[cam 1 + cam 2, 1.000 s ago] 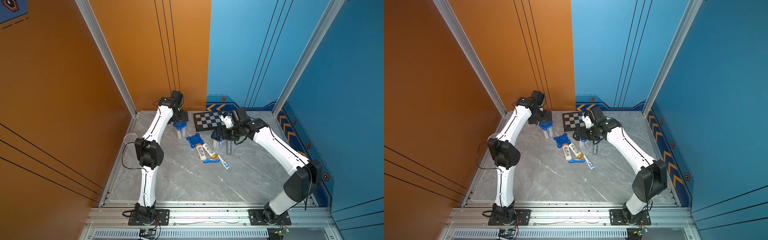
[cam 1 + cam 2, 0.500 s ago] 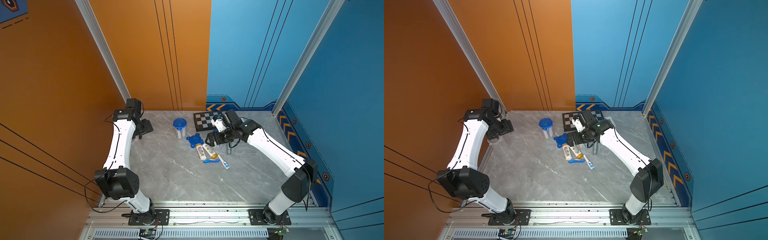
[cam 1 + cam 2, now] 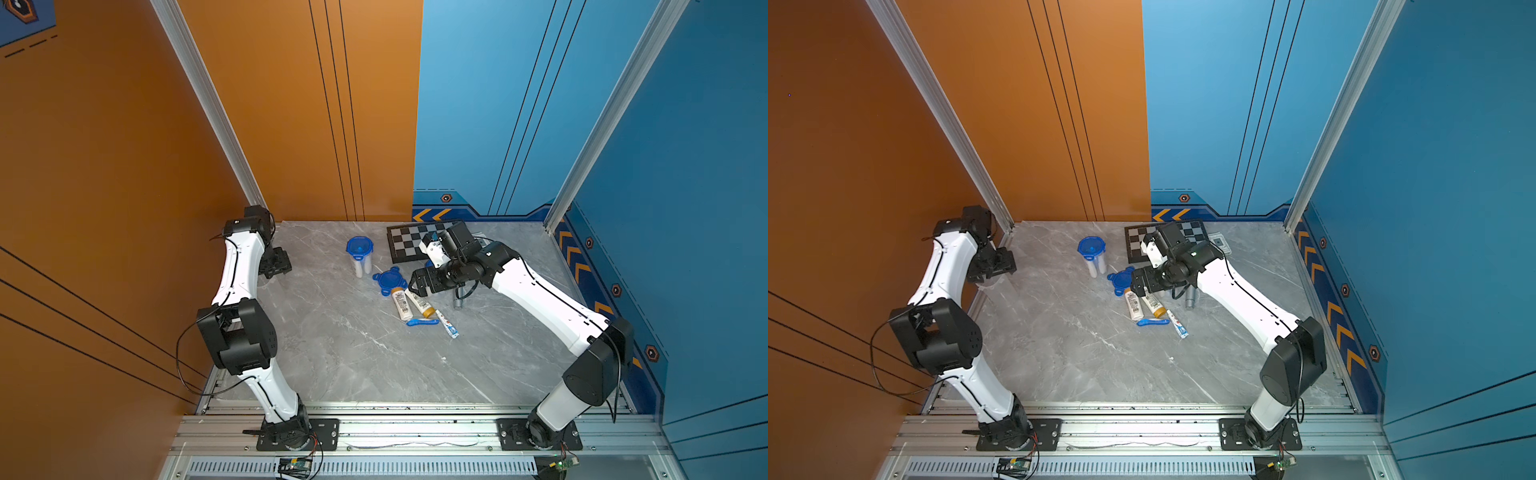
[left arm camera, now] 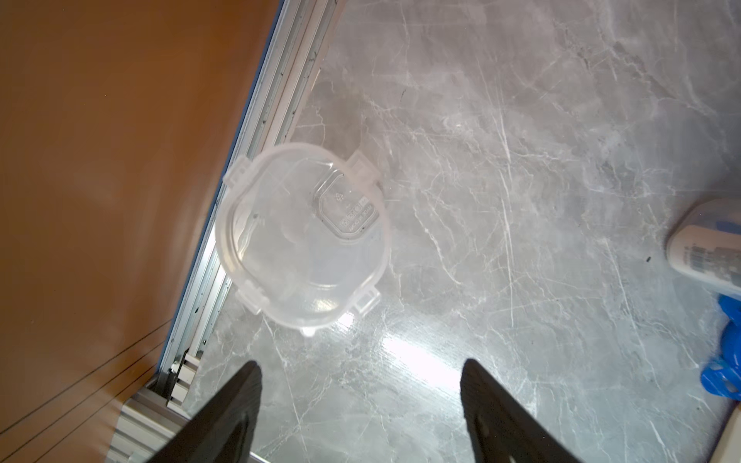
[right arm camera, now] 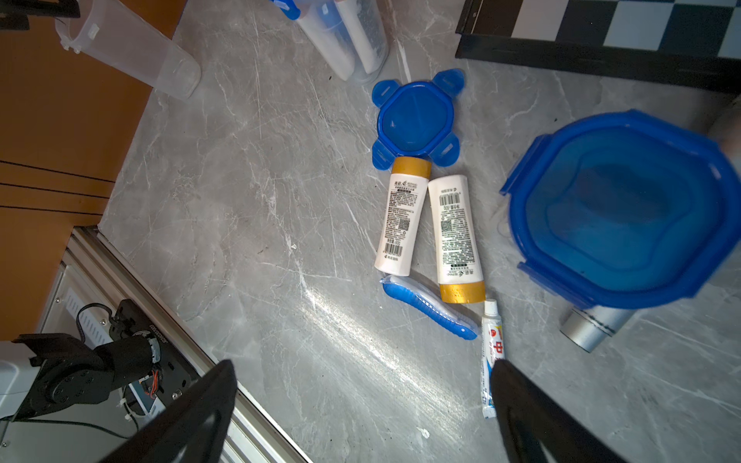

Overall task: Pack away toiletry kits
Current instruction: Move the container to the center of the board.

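Shows right gripper (image 5: pixel 363 366) agape, empty, over two white yellow-capped bottles (image 5: pixel 399 220) beside loose blue four-tab lid (image 5: pixel 415 118). Shows left gripper (image 4: pixel 359 362) agape, empty, over clear plastic cup (image 4: pixel 304 232), far from lid.

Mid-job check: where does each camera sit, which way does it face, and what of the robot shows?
Top views: mounted high, looking steeply down at the grey marble table; both whole arms show, with left gripper and right gripper.
Left wrist: faces down between its open fingertips at the empty clear plastic cup beside the orange wall.
Right wrist: faces down past its open fingertips at two white bottles with yellow-orange caps and the blue toothbrush; the left arm's base shows.
Shared: both wrist views hold that cup.
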`<state>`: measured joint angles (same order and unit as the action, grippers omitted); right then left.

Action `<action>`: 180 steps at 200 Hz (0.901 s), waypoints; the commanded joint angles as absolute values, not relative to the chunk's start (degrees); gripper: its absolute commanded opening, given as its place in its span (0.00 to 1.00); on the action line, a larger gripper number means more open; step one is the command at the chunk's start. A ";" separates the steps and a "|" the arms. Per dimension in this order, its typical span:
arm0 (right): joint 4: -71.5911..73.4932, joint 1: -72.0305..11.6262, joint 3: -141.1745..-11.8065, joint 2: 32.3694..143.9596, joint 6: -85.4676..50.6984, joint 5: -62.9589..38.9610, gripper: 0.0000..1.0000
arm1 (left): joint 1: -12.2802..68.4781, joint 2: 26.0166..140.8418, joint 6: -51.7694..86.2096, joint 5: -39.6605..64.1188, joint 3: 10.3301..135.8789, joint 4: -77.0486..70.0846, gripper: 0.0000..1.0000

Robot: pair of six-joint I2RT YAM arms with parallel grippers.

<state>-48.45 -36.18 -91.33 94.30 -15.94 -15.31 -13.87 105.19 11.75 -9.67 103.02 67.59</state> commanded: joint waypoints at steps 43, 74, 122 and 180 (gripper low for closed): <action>-49.39 -36.51 -85.62 90.40 -18.46 -12.79 1.00 | -14.20 110.10 6.69 -9.23 106.91 67.31 0.74; -49.05 -35.80 -84.99 90.62 -18.60 -13.18 1.00 | -13.60 112.12 5.81 -8.57 108.10 67.24 0.65; -49.04 -33.62 -84.44 90.17 -18.31 -13.89 1.00 | -12.16 114.38 5.08 -9.38 107.50 67.24 0.58; -48.51 -32.21 -85.15 90.47 -18.27 -14.83 1.00 | -11.86 115.92 5.27 -10.72 105.79 66.73 0.47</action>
<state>-48.40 -32.73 -84.66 91.59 -17.87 -14.57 -12.03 114.48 5.58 -9.69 106.89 66.81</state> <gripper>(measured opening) 0.999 0.475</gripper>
